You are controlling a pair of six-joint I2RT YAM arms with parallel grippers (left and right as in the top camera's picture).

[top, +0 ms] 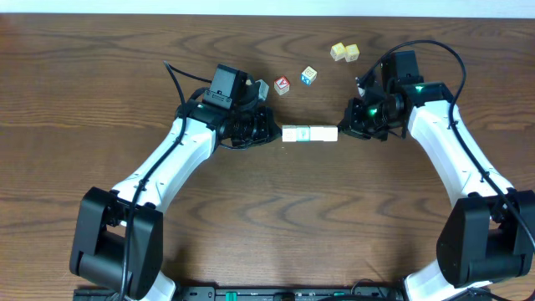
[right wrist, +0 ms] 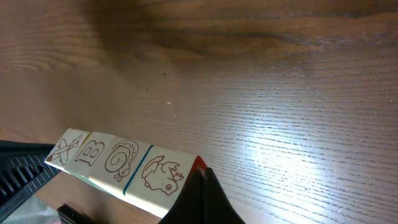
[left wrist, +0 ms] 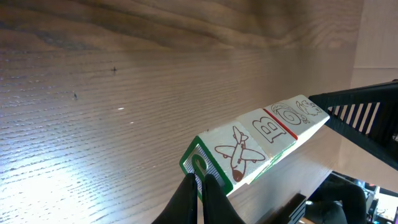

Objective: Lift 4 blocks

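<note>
Four cream-white blocks (top: 309,134) form one straight row in the middle of the table. Their back faces show an airplane, a B, a snail and an animal (left wrist: 261,140) (right wrist: 118,158). My left gripper (top: 276,134) is shut, and its closed tips (left wrist: 200,180) press on the green-bordered end face. From the other side my right gripper (top: 341,132), also shut, pushes its tips (right wrist: 200,171) against the red-edged end. The row is squeezed between the two grippers. In the wrist views it looks raised well above the wood.
A red-faced cube (top: 282,84) and a blue-faced cube (top: 309,75) lie behind the row. Two yellowish cubes (top: 344,52) sit near the table's far edge. Both arms' cables loop over the back of the table.
</note>
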